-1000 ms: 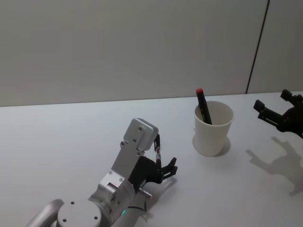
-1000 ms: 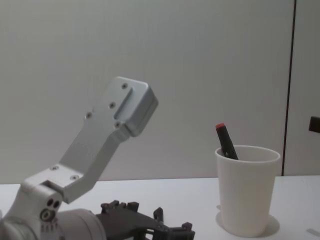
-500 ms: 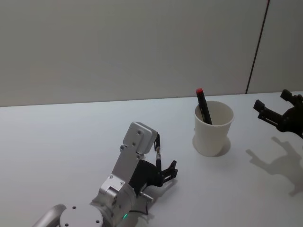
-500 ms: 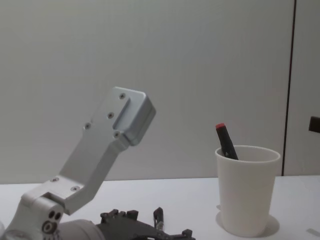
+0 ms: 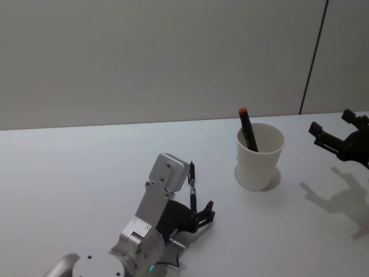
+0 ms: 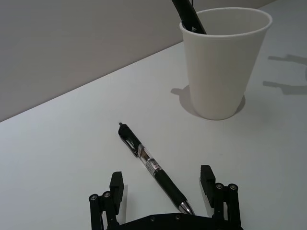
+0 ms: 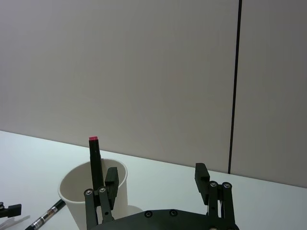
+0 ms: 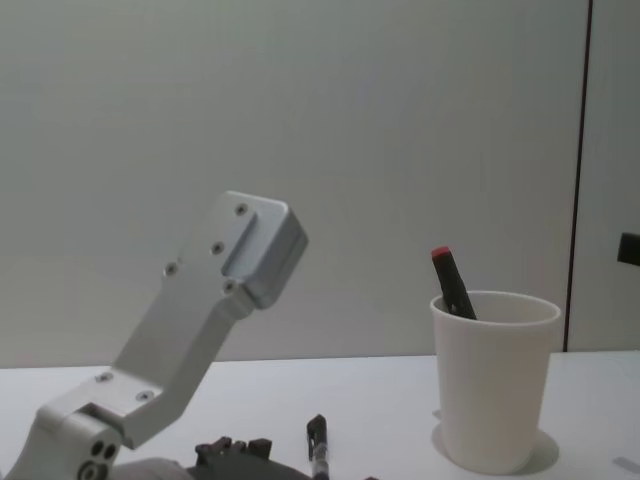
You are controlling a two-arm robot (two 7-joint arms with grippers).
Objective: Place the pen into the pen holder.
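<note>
A white surface (image 5: pixel 86 173) in front of a pale wall. The left gripper (image 6: pixel 161 172) sits low over the surface at about 6 o'clock, its fingers spread wide. A black pen (image 6: pixel 151 165) lies flat between them, touching neither, its length running toward 12 o'clock. The pen holder (image 5: pixel 260 156), a white paper cup, stands upright at about 2 o'clock from that pen, well apart from it. A red-capped pen (image 5: pixel 248 131) leans inside the cup. The right gripper (image 5: pixel 331 123) hovers at 3 o'clock of the cup, fingers spread, holding nothing.
</note>
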